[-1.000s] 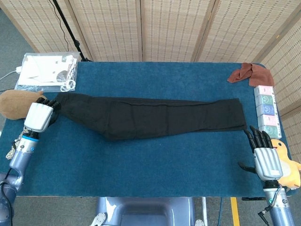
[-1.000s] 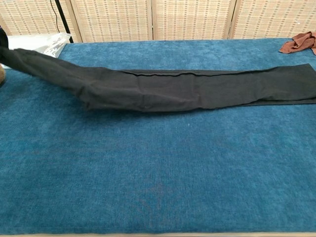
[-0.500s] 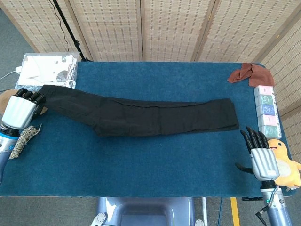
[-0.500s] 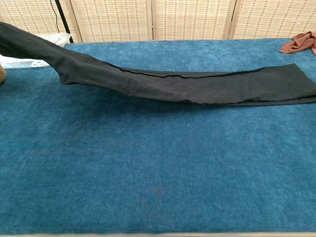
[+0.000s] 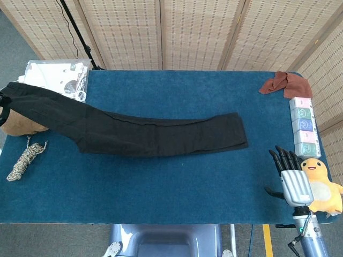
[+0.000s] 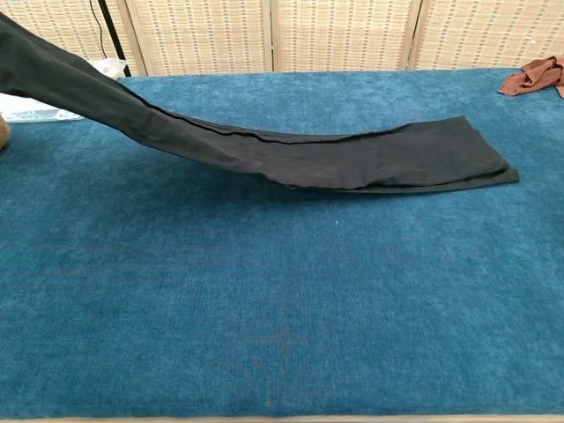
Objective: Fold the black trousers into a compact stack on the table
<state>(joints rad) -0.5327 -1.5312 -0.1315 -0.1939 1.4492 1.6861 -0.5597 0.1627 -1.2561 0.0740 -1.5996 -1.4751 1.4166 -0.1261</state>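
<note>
The black trousers (image 5: 155, 136) lie as one long folded strip across the blue table (image 5: 177, 187). Their left end is lifted off the table and pulled past the left edge, while the right end (image 6: 458, 159) lies flat. Only a dark sliver of my left hand (image 5: 2, 110) shows at the frame's left border, where it grips that raised end. My right hand (image 5: 292, 179) hovers near the front right corner with its fingers spread and nothing in it, well away from the trousers.
A rust-brown cloth (image 5: 284, 84) lies at the back right corner. A stack of pastel boxes (image 5: 303, 126) and a yellow duck toy (image 5: 321, 184) line the right edge. At the left are a coiled rope (image 5: 24, 159), a brown plush (image 5: 19, 124) and a white packet (image 5: 53, 79).
My left hand has pulled the trousers' end up and to the left, out of frame. The whole strip slid left, its right end with it. My right hand drew back slightly.
</note>
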